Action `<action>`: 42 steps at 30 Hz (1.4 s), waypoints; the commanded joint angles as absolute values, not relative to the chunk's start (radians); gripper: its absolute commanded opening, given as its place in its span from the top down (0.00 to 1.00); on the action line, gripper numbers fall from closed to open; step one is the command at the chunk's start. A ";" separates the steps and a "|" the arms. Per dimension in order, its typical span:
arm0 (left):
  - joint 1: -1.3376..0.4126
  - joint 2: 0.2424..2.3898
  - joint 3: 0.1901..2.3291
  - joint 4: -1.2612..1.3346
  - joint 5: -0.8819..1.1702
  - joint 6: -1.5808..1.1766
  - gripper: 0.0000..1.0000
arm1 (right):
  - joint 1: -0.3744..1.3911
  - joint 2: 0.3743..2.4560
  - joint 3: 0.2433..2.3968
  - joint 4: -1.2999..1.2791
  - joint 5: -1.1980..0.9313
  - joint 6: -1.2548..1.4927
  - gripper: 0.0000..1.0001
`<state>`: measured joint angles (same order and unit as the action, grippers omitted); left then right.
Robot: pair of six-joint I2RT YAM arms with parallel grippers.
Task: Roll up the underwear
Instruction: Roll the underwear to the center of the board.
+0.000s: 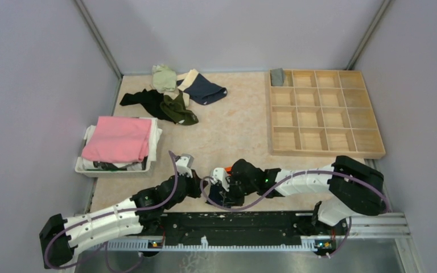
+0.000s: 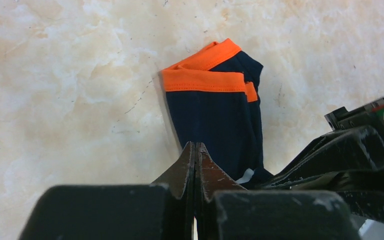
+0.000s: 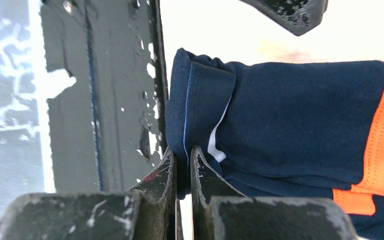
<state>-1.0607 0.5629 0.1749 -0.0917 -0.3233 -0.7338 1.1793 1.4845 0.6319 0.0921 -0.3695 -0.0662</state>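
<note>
A navy pair of underwear (image 2: 215, 120) with an orange waistband (image 2: 202, 80) lies folded into a narrow strip on the table near the front edge. My right gripper (image 3: 182, 150) is shut on the folded hem end of this underwear (image 3: 300, 115), with navy cloth pinched between its jaws. My left gripper (image 2: 195, 145) is shut, its tips at the same end of the strip with no cloth seen between them. In the top view both grippers, left (image 1: 196, 186) and right (image 1: 219, 192), meet over the strip and hide most of it.
More underwear (image 1: 173, 94) lies in a loose pile at the back. A white basket (image 1: 85, 165) with folded pink cloth (image 1: 119, 138) stands at the left. A wooden compartment tray (image 1: 324, 149) at the right holds a grey roll (image 1: 277, 77) in its far-left corner.
</note>
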 commanded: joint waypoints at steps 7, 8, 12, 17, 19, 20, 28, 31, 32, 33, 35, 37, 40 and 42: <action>-1.058 0.560 0.214 -0.110 -0.330 -0.697 1.00 | 1.036 1.629 0.653 0.173 -0.714 0.247 1.00; -1.058 0.560 0.217 -0.108 -0.329 -0.694 1.00 | 1.020 1.635 0.642 0.197 -0.725 0.270 1.00; -1.057 0.569 0.230 -0.089 -0.309 -0.670 1.00 | 0.977 1.673 0.605 0.290 -0.767 0.367 1.00; -1.057 0.599 0.238 -0.052 -0.256 -0.633 1.00 | 0.943 1.706 0.572 0.375 -0.778 0.448 1.00; -1.057 0.613 0.236 -0.030 -0.229 -0.621 1.00 | 0.928 1.714 0.564 0.381 -0.768 0.464 1.00; -1.058 0.620 0.235 -0.017 -0.216 -0.616 1.00 | 0.921 1.718 0.560 0.389 -0.768 0.472 1.00; -1.057 0.675 0.238 0.067 -0.120 -0.572 1.00 | 0.876 1.747 0.559 0.365 -0.733 0.501 1.00; -1.058 0.679 0.239 0.081 -0.092 -0.560 1.00 | 0.862 1.755 0.568 0.334 -0.714 0.501 1.00; -1.059 0.680 0.239 0.086 -0.080 -0.554 1.00 | 0.858 1.755 0.571 0.325 -0.709 0.504 1.00; -1.058 0.681 0.239 0.092 -0.069 -0.549 1.00 | 0.855 1.755 0.574 0.315 -0.703 0.502 1.00; -1.058 0.690 0.237 0.106 -0.047 -0.539 1.00 | 0.850 1.753 0.583 0.292 -0.687 0.498 1.00; -1.059 0.702 0.236 0.118 -0.024 -0.532 1.00 | 0.847 1.752 0.590 0.270 -0.675 0.494 1.00; -1.059 0.726 0.235 0.133 -0.005 -0.528 1.00 | 0.844 1.748 0.599 0.248 -0.662 0.488 1.00; -1.059 0.743 0.235 0.138 0.017 -0.525 1.00 | 0.844 1.749 0.607 0.229 -0.651 0.483 1.00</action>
